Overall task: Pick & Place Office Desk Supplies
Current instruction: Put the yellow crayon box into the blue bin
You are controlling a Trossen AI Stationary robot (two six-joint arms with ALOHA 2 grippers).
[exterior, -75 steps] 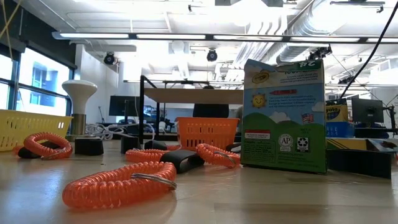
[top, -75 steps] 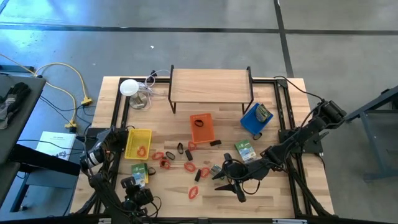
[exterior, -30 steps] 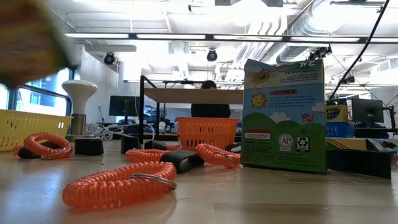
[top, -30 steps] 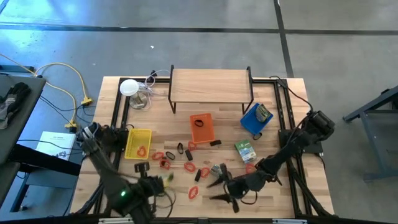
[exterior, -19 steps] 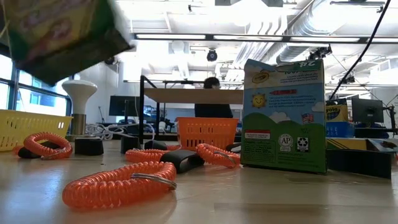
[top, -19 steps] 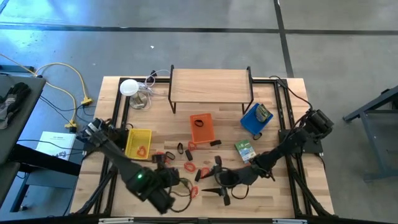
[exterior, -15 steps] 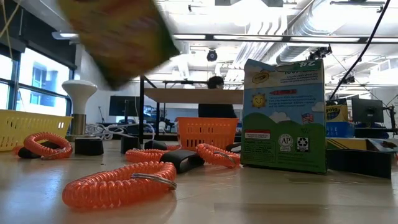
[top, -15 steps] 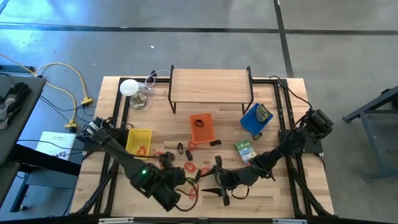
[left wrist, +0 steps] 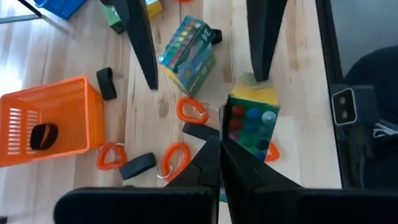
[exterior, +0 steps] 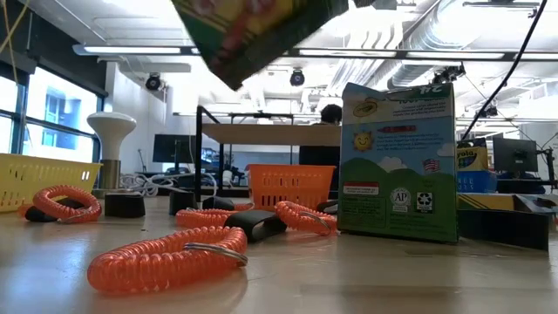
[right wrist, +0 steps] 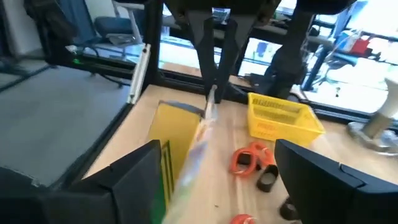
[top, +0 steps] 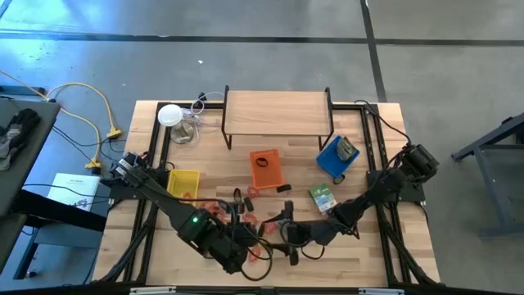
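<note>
My left gripper (left wrist: 217, 149) is shut on a yellow-green crayon box (right wrist: 177, 149), which shows in the air at the top of the low view (exterior: 253, 26). My right gripper (top: 288, 236) is open near the table's near edge. Its two fingers stand on either side of the hanging box; I cannot tell whether they touch it. A second crayon box (exterior: 397, 161) stands upright on the table (top: 322, 198). Red-orange coiled loops (exterior: 166, 257) and black clips (exterior: 253, 225) lie scattered on the wood. My left gripper pinches the crayon box's upper end (right wrist: 208, 109) between its two shut fingers (right wrist: 214, 68), which slant down from above. The box hangs tilted below the fingertips, clear of the table, between the other gripper's fingers.
An orange tray (top: 266, 168) sits mid-table, a yellow tray (top: 182, 187) at the left and a blue tray (top: 334, 156) at the right. A raised wooden shelf (top: 278, 111) stands at the far edge, with a white lamp (top: 169, 115) and cables beside it.
My left gripper has swung toward the table's right along the near edge and has turned. It has carried the crayon box through the air to between my right gripper's fingers. The things on the table have stayed put.
</note>
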